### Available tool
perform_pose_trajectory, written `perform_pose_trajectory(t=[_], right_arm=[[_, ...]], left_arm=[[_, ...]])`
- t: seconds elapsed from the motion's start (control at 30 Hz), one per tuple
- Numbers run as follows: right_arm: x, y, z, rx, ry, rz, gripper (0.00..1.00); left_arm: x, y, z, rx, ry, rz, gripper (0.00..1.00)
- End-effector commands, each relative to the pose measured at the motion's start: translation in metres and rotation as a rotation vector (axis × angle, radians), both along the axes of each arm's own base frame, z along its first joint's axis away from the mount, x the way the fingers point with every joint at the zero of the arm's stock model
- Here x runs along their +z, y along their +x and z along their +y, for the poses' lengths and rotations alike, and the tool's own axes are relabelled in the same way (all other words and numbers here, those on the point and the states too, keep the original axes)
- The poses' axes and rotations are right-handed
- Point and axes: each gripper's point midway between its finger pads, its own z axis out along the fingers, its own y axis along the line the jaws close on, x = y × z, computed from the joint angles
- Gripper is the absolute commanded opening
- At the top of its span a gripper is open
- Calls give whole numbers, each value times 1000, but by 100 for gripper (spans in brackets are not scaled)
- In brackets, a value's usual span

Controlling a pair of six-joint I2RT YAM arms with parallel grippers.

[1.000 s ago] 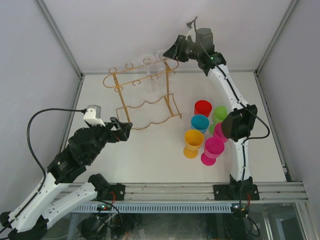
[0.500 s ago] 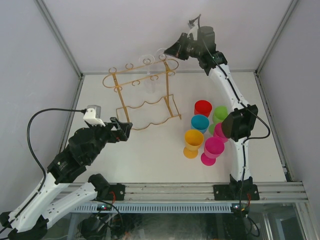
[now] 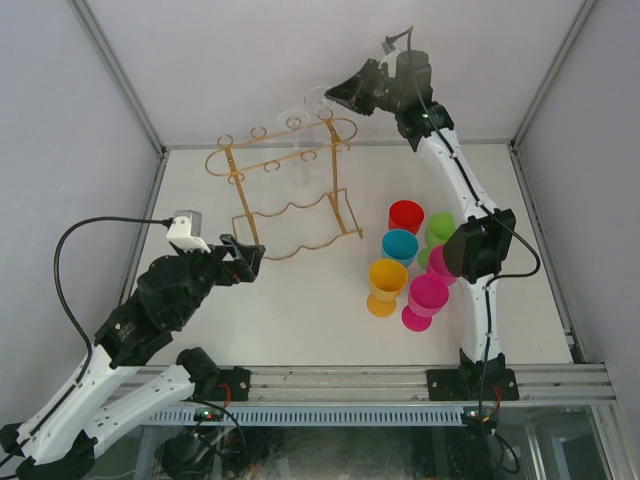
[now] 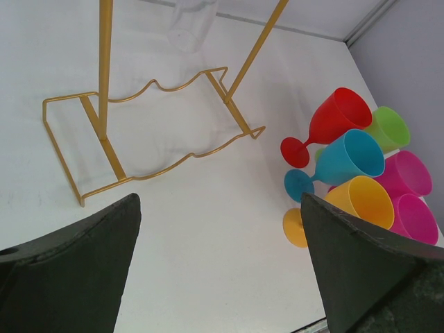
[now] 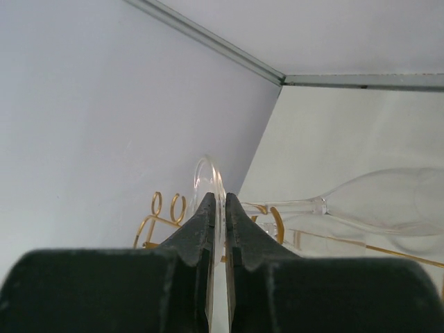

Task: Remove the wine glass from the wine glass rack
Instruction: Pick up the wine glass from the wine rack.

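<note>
Right gripper [image 5: 216, 200] is clamped on the wine glass [image 5: 388, 201] foot. It should lift it up off the wine glass rack [image 4: 104, 69] rails, which it's probably not clear of yet.

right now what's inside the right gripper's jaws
The wine glass foot, pinched edge-on in the shut right gripper; its fingers hide the foot's lower part. Stem and bowl are visible.
</note>
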Motion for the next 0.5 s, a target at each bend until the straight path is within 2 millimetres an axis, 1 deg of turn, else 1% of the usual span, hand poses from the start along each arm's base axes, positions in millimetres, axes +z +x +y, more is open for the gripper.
perform_pose_trajectory(t=[0.0,0.27,0.47], right_arm=[[43,2,-5,-36,118,-53,0],[58,10,-11,-77,162,-93,0],[72,16,-29,-136,155,-149,0]], left_arm=[[3,2,0,12,-23,-10,100],[3,1,1,11,-24,-9,100],[5,-1,2,9,-32,-19,100]])
